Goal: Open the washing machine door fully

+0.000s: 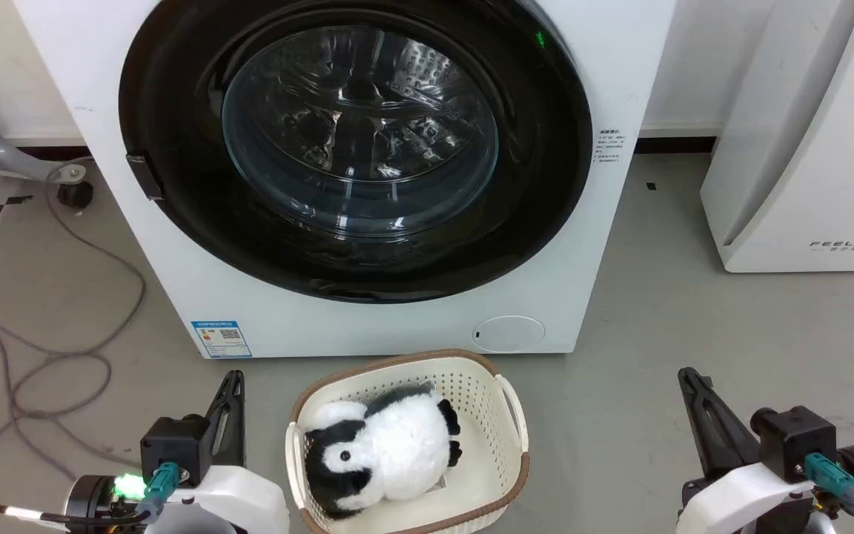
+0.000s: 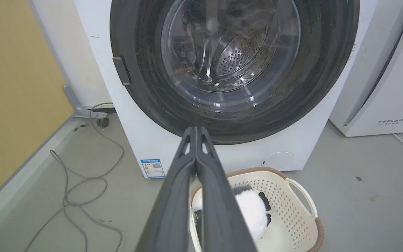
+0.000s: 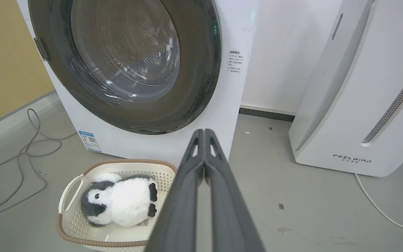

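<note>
- The washing machine (image 1: pixel 368 326) stands square ahead on the grey floor (image 1: pixel 657 319), white front towards us.
- The washing machine door (image 1: pixel 356 141) sits flat against that front, closed. Its black ring covers nearly the whole width, and the steel drum shows through the glass bowl.
- A small dark handle (image 1: pixel 144 176) juts from the door's left edge.
- Down on the machine's lower left corner there's a blue label (image 1: pixel 221 339); at the lower right, a round white cover (image 1: pixel 508 334).
- The left gripper (image 2: pixel 195 130) hangs low at the left, fingers pressed tight together, nothing between them, well apart from the door.
- The right gripper (image 3: pixel 204 131) is the same on the other side: fingers clenched tip to tip, empty, well short of the machine.
- Between the two arms, a cream basket (image 1: pixel 471 382) with a brown rim rests on the floor just before the machine's bottom edge.
- A black-and-white toy penguin (image 1: pixel 390 452) lies inside it.
- A white slanted appliance (image 1: pixel 805 148) stands to the machine's right, a gap of floor between them.
</note>
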